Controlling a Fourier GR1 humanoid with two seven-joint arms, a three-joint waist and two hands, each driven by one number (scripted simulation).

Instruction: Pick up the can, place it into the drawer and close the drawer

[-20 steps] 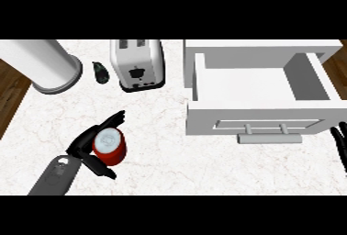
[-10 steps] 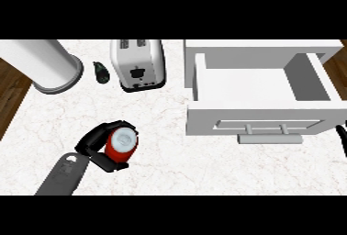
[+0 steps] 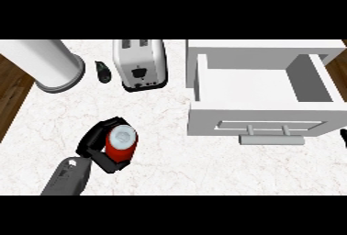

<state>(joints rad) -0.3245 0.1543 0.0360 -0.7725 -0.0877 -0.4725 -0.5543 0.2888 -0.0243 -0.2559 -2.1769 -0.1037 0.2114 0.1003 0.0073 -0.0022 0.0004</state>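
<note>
A red can point(image 3: 122, 146) with a pale top stands upright on the white marble counter, left of centre. My left hand point(image 3: 92, 143) comes in from the lower left, and its fingers and thumb are curled round the can's sides. The white drawer point(image 3: 203, 78) stands open at the upper right, its inside bare, its front panel point(image 3: 264, 123) and handle point(image 3: 272, 138) facing me. The can is well to the left of the drawer. Only a dark tip of my right hand point(image 3: 344, 137) shows at the right edge, beside the drawer's front.
A silver toaster point(image 3: 141, 64) stands at the back, just left of the drawer. A small dark object point(image 3: 103, 72) lies beside it. A tall white cylinder point(image 3: 51, 64) occupies the back left corner. The counter's left edge point(image 3: 19, 114) borders brown wood.
My left hand went from open beside the can to curled round it, and hand and can have shifted slightly right. My right hand has slid almost out of view at the right.
</note>
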